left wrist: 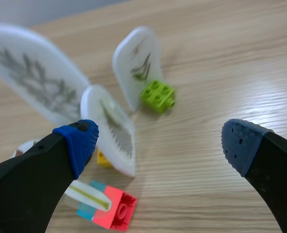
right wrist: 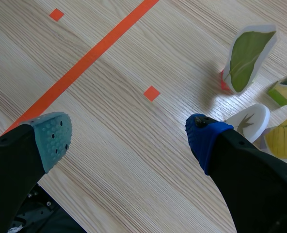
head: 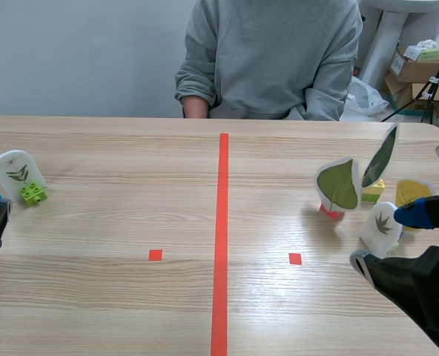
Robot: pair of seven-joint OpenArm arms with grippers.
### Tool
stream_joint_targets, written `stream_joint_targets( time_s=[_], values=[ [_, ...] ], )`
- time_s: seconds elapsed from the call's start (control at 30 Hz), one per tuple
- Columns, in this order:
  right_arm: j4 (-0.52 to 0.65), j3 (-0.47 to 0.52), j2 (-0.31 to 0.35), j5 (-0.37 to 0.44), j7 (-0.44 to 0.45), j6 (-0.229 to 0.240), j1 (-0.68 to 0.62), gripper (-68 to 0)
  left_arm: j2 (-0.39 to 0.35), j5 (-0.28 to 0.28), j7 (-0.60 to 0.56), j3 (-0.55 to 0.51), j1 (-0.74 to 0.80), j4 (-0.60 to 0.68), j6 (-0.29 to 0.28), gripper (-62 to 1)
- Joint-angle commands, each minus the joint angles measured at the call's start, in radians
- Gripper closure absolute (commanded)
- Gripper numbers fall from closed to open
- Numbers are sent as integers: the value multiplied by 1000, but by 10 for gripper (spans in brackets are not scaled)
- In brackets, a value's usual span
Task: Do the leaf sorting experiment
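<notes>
On the right, a broad green leaf card (head: pixel 337 184) stands on a red brick, a dark green leaf card (head: pixel 381 157) on a yellow-green brick, and a yellow leaf card (head: pixel 414 191) behind. A small-leaf card (head: pixel 380 225) stands close to my right gripper (head: pixel 386 239). In the right wrist view that gripper (right wrist: pixel 129 136) is open over bare table, the small-leaf card (right wrist: pixel 250 121) just beyond its blue finger. At the far left, my left gripper (left wrist: pixel 160 141) is open and holds nothing. Ahead of it are a card on a green brick (left wrist: pixel 138 63), a fern card (left wrist: pixel 37 82), a card on a yellow brick (left wrist: pixel 112 128) and a tipped card on a red brick (left wrist: pixel 117 208).
A person in a grey sweatshirt (head: pixel 271 59) sits across the table. An orange-red tape line (head: pixel 222 237) runs down the table's middle, with a small square mark on either side. Cardboard boxes (head: pixel 420 70) stand beyond the back right corner.
</notes>
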Motion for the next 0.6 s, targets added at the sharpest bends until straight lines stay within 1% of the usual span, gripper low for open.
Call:
stream_joint_targets(
  time_s=[0.0, 0.1, 0.2, 0.23, 0.3, 0.43, 0.47, 0.57],
  values=[
    [-2, 8, 8, 3, 2, 8, 6, -481, -10, -6, -5, -4, 45, 68, 2, -544],
    [-2, 8, 8, 3, 0, 8, 6, -481, -9, -6, 9, -4, 153, 216, -10, -544],
    [-2, 8, 8, 3, 0, 8, 6, -481, -9, -11, 9, -2, 253, 344, -61, -544],
    [-2, 8, 8, 3, 0, 8, 6, -481, -9, -26, 10, -1, 283, 381, -84, -544],
    [-2, 8, 8, 4, 1, 8, 6, -481, -9, -78, 26, -1, 338, 449, -127, -544],
    [-2, 8, 8, 4, 1, 8, 6, -481, -12, -165, 80, -1, 420, 558, -212, -544],
    [-2, 8, 8, 4, 1, 8, 6, -481, -13, -187, 94, -1, 438, 583, -229, -544],
    [-2, 8, 8, 5, 2, 8, 6, -481, -15, -217, 129, -1, 483, 649, -256, -544]
  ],
)
